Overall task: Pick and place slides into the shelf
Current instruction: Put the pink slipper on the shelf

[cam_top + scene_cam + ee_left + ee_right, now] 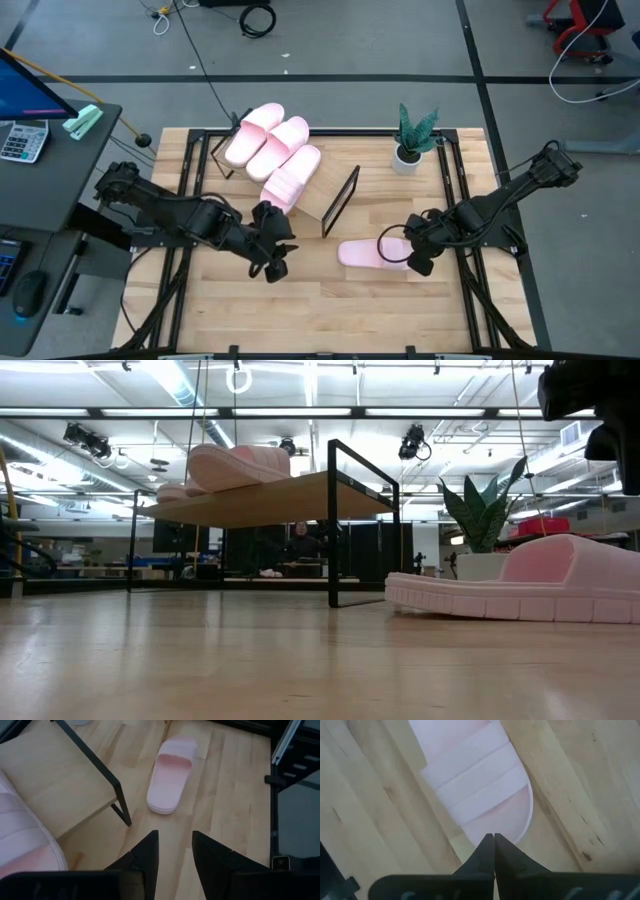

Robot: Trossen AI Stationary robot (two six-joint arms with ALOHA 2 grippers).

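Note:
One pale pink slide [368, 253] lies sole-down on the table, right of the shelf [325, 197]. It also shows in the right wrist view [480, 785] and the low view [520, 585]. Three more slides [278, 148] lie side by side on the shelf's light plank top. My right gripper [400, 252] is shut, its tips [494, 836] hovering over the lone slide's right end. In the low view the arm's dark body [590, 400] hangs well above that slide. My left gripper [175, 845] is open, over bare table near the shelf's near edge [272, 262].
A small potted plant [413, 135] stands near the table's far edge, right of the shelf. The shelf's black wire end frame [342, 198] stands between the plank and the lone slide. Bare slatted tabletop [320, 310] runs along the near side.

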